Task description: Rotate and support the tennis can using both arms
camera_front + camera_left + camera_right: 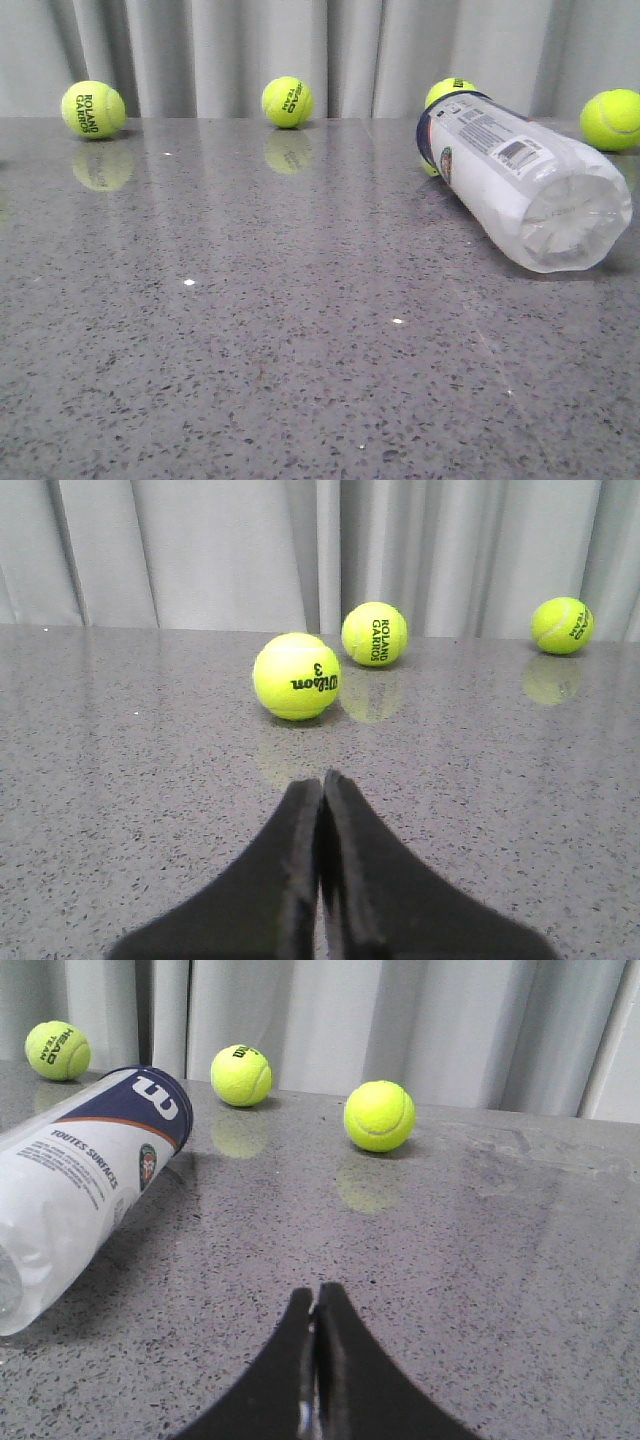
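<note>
The tennis can [515, 180] lies on its side at the right of the grey table, ridged clear base toward the front camera, barcode label up. It also shows in the right wrist view [75, 1185], navy cap end away from the gripper. My right gripper [316, 1292] is shut and empty, low over the table, apart from the can. My left gripper [321, 780] is shut and empty, facing a Wilson ball [296, 676]. Neither gripper shows in the front view.
Yellow tennis balls stand along the back by the curtain: a Roland Garros ball [93, 110], a Head ball [287, 101], one behind the can [449, 91], one at far right [611, 120]. The right wrist view shows a plain ball [379, 1116].
</note>
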Robot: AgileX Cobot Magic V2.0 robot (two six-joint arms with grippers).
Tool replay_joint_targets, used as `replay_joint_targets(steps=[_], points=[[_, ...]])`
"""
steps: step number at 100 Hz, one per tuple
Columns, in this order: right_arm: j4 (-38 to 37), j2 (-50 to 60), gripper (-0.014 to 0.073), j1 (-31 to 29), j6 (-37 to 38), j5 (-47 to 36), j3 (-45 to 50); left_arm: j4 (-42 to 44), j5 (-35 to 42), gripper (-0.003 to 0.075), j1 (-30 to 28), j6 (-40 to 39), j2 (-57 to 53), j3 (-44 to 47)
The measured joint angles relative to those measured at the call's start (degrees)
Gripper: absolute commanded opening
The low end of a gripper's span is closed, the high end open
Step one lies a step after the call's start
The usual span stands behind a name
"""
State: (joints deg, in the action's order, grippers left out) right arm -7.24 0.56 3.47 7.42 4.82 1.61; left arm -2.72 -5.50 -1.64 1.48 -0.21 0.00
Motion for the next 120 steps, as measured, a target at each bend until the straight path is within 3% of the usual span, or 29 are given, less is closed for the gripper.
replay_joint_targets(steps=[56, 99, 120], points=[[-0.39, 0.00, -0.0068, 0.00, 0.00, 0.00, 0.00, 0.00, 0.00, -0.0020, 0.00, 0.00, 0.00, 0.00], [-0.90, 0.00, -0.0068, 0.00, 0.08, -4.82, -0.26, 0.00, 0.00, -0.0020, 0.00, 0.00, 0.00, 0.00], [-0.90, -1.12, -0.0067, 0.00, 0.08, 2.56, -8.70, 0.00, 0.00, -0.0020, 0.00, 0.00, 0.00, 0.00]])
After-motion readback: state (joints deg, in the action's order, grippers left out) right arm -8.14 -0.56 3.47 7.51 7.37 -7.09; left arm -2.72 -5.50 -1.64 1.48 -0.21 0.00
